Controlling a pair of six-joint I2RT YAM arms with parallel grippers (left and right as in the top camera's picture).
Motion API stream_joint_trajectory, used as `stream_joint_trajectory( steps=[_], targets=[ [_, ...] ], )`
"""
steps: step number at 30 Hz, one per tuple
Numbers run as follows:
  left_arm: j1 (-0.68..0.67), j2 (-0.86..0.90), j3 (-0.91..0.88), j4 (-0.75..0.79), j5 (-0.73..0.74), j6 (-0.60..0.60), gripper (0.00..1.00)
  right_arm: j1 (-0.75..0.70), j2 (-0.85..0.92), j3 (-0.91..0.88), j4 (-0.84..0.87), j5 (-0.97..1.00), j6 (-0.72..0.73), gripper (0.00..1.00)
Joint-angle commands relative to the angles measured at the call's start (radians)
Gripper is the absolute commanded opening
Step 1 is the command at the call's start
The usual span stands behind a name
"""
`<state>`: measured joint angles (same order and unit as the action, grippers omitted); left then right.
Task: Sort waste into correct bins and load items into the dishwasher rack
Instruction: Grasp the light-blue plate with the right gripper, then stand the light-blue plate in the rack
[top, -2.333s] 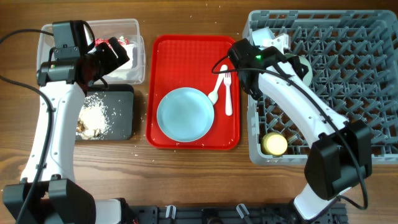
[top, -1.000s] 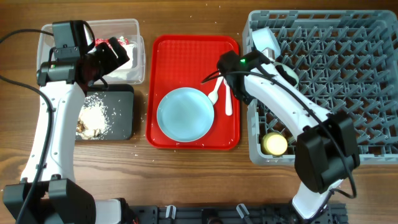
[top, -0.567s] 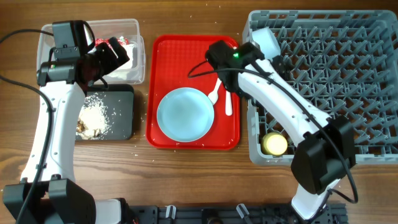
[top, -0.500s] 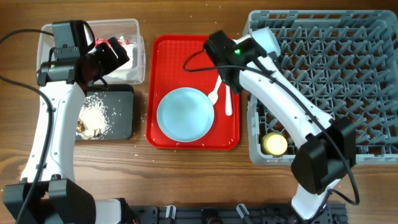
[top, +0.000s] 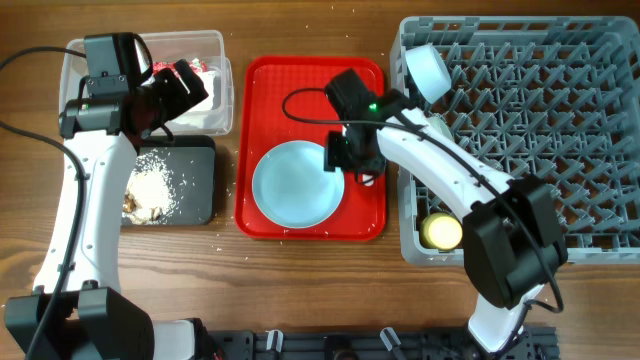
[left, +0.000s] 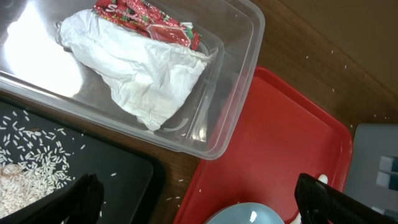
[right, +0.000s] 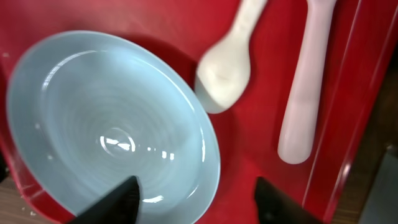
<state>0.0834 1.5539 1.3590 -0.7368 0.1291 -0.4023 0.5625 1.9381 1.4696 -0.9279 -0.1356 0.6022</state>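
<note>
The light blue plate (top: 297, 183) lies on the red serving tray (top: 300, 85). My right gripper (top: 345, 155) hangs low over the plate's right rim. In the right wrist view the gripper (right: 199, 202) is open, one finger over the plate (right: 112, 124) and the other over bare tray. Beyond it lie the white spoon (right: 227, 68) and fork (right: 308, 81). My left gripper (top: 185, 90) is open and empty over the clear tub (top: 215, 45), which holds the napkin (left: 149, 81) and red wrapper (left: 149, 22). Food scraps (top: 152, 185) lie in the black tray (top: 200, 200).
The grey dishwasher rack (top: 560, 110) fills the right side. A pale bowl (top: 428, 70) stands at its back left corner and the yellow cup (top: 441, 232) at its front left. Scattered crumbs dot the wooden table (top: 300, 275) round the trays.
My right gripper has swung from the rack's left edge over the red tray and come down at the plate's right rim. The bowl stays in the rack. The left arm has not moved.
</note>
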Motion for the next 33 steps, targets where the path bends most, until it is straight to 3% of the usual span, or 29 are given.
stream_joint_trajectory(
  steps=[1,3,8,10,12,14,18,22,25,28,30,33],
  targets=[
    [0.002,0.000,0.001,0.002,0.001,0.002,1.00,0.001,0.038,-0.080,-0.008,-0.032,0.076,0.48],
    [0.002,0.000,0.001,0.002,0.001,0.002,1.00,-0.001,0.087,-0.079,0.002,-0.080,0.044,0.41],
    [0.002,0.000,0.001,0.002,0.001,0.002,1.00,-0.010,0.167,-0.015,-0.012,-0.151,-0.065,0.35],
    [0.002,0.000,0.001,0.002,0.001,0.002,1.00,-0.010,0.181,-0.005,-0.012,-0.159,-0.079,0.20],
    [0.002,0.000,0.001,0.002,0.001,0.002,1.00,-0.010,0.183,-0.003,-0.011,-0.159,-0.079,0.17],
    [0.002,0.000,0.001,0.002,0.001,0.002,1.00,-0.010,0.183,0.003,-0.011,-0.163,-0.079,0.05],
    [0.002,0.000,0.001,0.002,0.001,0.002,1.00,-0.017,0.118,0.068,-0.044,-0.156,-0.130,0.04],
    [0.002,0.000,0.001,0.002,0.001,0.002,1.00,-0.055,-0.087,0.186,-0.113,0.074,-0.132,0.04],
    [0.002,0.000,0.001,0.002,0.001,0.002,1.00,-0.116,-0.319,0.209,-0.100,0.385,-0.132,0.04],
    [0.002,0.000,0.001,0.002,0.001,0.002,1.00,-0.180,-0.507,0.209,-0.078,0.862,-0.132,0.04],
    [0.002,0.000,0.001,0.002,0.001,0.002,1.00,-0.224,-0.541,0.209,-0.083,1.090,-0.142,0.04],
    [0.002,0.000,0.001,0.002,0.001,0.002,1.00,-0.322,-0.492,0.205,-0.066,1.163,-0.264,0.04]
  ],
)
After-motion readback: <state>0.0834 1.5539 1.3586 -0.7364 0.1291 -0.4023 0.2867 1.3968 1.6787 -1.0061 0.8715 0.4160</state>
